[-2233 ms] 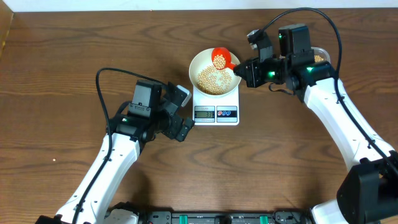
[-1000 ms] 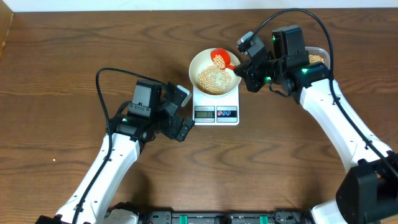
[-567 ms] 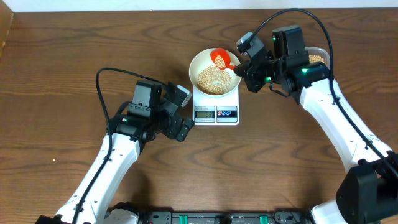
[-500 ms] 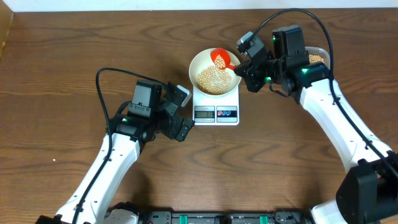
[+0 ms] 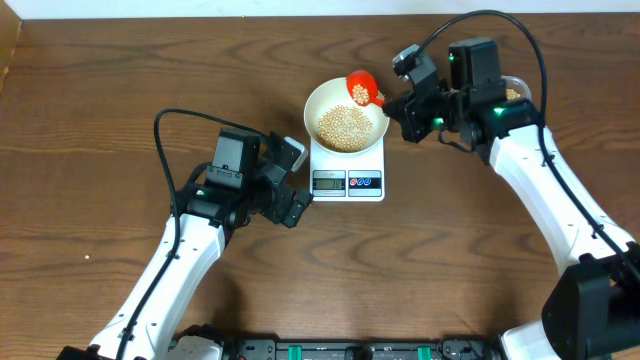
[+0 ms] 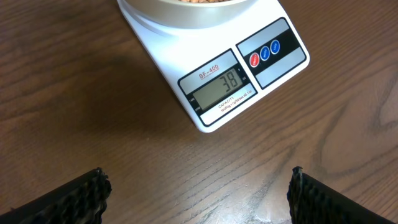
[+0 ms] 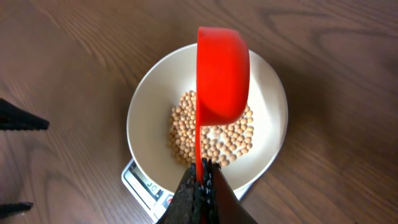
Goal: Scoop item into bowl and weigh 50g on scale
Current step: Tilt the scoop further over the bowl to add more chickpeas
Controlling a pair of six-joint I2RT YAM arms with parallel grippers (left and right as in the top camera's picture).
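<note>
The white bowl [image 5: 345,124] sits on the white scale [image 5: 348,175] and holds a heap of tan beans [image 5: 343,124]. The scale's display [image 6: 222,83] reads 38 in the left wrist view. My right gripper [image 5: 398,104] is shut on the handle of a red scoop [image 5: 363,88], held above the bowl's far right rim with a few beans in it. In the right wrist view the scoop [image 7: 222,73] hangs over the bowl [image 7: 143,115] with its back to the camera. My left gripper [image 5: 292,184] is open and empty, left of the scale.
A clear tub with more beans [image 5: 514,93] stands at the back right, mostly hidden behind my right arm. The scale's red and blue buttons [image 6: 264,53] face the left gripper. Bare wood table all round.
The right gripper has shifted the red scoop slightly sideways and turned it a little, still above the bowl's far right rim. More beans lie in the bowl. The left arm has not moved.
</note>
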